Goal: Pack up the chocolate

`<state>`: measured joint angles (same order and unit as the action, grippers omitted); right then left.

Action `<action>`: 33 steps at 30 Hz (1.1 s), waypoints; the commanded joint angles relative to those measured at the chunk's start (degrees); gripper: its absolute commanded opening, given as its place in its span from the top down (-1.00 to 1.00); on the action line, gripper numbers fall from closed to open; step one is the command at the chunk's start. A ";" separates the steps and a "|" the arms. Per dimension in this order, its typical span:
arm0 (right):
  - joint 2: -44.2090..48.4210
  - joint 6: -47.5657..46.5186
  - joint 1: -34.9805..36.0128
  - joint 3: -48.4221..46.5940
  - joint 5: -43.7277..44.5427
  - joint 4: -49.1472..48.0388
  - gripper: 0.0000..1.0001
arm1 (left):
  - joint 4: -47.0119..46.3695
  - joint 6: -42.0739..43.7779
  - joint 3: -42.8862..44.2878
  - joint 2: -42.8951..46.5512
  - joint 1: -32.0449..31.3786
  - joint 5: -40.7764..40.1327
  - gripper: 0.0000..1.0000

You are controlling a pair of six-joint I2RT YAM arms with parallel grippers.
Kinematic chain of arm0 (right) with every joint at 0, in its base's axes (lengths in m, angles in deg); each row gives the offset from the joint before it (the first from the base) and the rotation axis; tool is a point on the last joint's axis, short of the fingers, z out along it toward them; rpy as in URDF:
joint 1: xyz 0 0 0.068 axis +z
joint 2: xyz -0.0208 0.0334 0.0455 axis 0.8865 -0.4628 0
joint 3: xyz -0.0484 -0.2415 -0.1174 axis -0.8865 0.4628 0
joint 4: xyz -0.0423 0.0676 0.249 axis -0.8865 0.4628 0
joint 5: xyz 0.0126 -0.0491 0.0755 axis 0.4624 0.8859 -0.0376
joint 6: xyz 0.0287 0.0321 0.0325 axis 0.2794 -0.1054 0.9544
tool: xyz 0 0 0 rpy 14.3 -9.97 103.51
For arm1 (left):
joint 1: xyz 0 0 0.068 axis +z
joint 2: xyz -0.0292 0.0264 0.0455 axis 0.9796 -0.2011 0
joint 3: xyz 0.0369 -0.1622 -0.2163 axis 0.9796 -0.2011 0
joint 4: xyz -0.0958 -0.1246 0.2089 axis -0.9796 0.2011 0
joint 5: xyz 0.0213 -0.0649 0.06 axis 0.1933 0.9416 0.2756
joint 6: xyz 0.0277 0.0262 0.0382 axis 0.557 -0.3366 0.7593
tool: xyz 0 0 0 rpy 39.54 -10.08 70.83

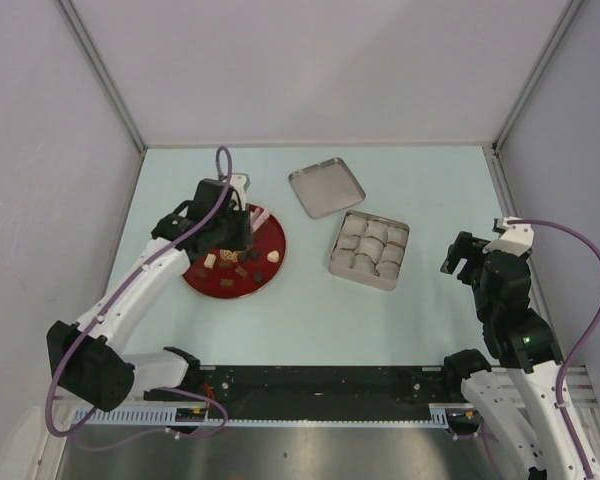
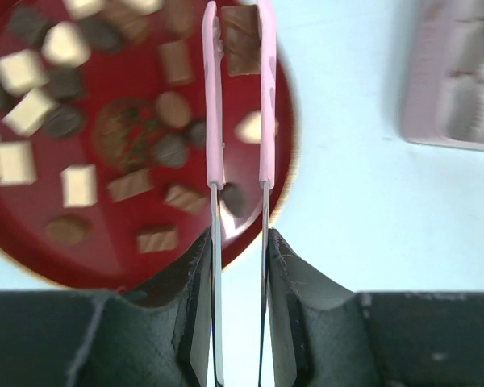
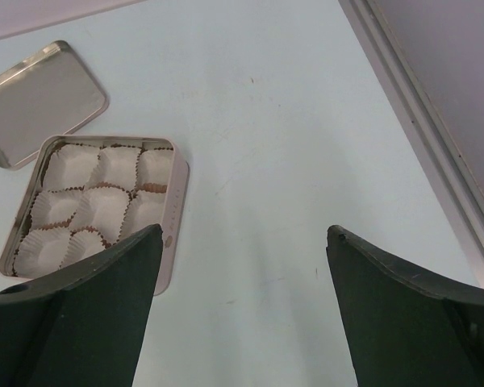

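The left claw point(image 1: 242, 238) hangs over the red plate point(image 2: 32, 218), and its thin pink fingers point(image 2: 213, 97) are pinching a brown piece point(image 2: 240, 44) of chocolate right at their tips. The rest of the chocolate point(image 2: 81, 184), dark bits and cream-white squares, lies scattered across the plate. From where I stand I can tell that the held piece has cleared the plate.

To my eye the step in hand is carrying that piece to the square tin point(image 3: 176, 218), which sits open to the right of the plate, its lid point(image 1: 326, 187) lying just beyond it. The paper cups point(image 3: 105, 205) inside all look empty. Doing it well means staying up high so the tips don't drag neighbouring pieces. The pinch wants to be steady, since the hold is only at the very ends. Then come down over the middle of one cup and let go low, so the piece neither bounces out nor crumples the paper.

The left arm reaches forward from its base, wrist bent so the fingers point down at the plate. The right arm is folded back at the right edge of the surface point(image 1: 310, 320), its right claw point(image 3: 243, 235) spread wide, holding nothing, well apart from the tin.
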<state>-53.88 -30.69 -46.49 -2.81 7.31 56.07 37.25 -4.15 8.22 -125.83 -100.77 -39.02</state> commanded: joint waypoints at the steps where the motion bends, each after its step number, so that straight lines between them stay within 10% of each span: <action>1: 0.15 0.07 -0.21 -0.04 -0.12 -1.96 -0.74 | -4.90 -1.51 5.02 -1.06 -7.05 2.25 0.93; 33: -1.52 0.78 1.37 0.31 -2.85 -2.22 -0.73 | -16.17 6.04 38.24 -42.62 -31.77 -0.92 0.85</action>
<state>-55.15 -30.25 -45.73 -2.49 5.50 55.98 21.19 -1.64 40.90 -165.67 -131.48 -36.85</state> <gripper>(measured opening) 0.868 0.325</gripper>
